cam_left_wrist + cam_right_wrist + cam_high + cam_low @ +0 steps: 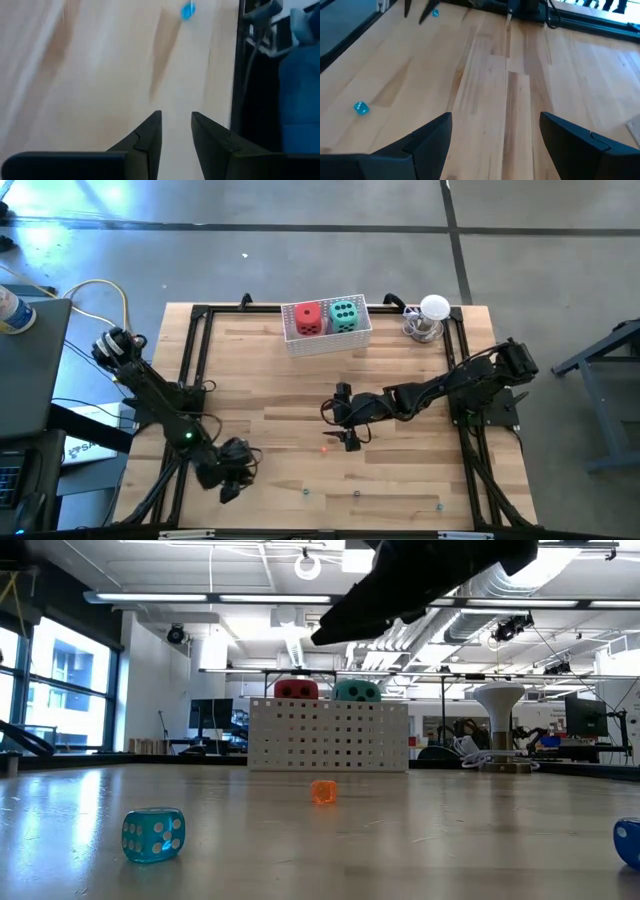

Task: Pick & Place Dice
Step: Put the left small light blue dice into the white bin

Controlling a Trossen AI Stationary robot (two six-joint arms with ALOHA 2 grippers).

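Red die [308,319] and teal-green die [344,314] sit side by side in white perforated basket [327,343] at table's far edge. Right gripper [347,420] mid-table, fingers wide, empty. Left gripper [176,131] near front-left, fingers narrowly parted, empty

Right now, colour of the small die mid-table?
Orange die, translucent; clearest in the low view.

White perforated basket [328,340] at table's [300,390] far edge; lamp [432,316] beside.
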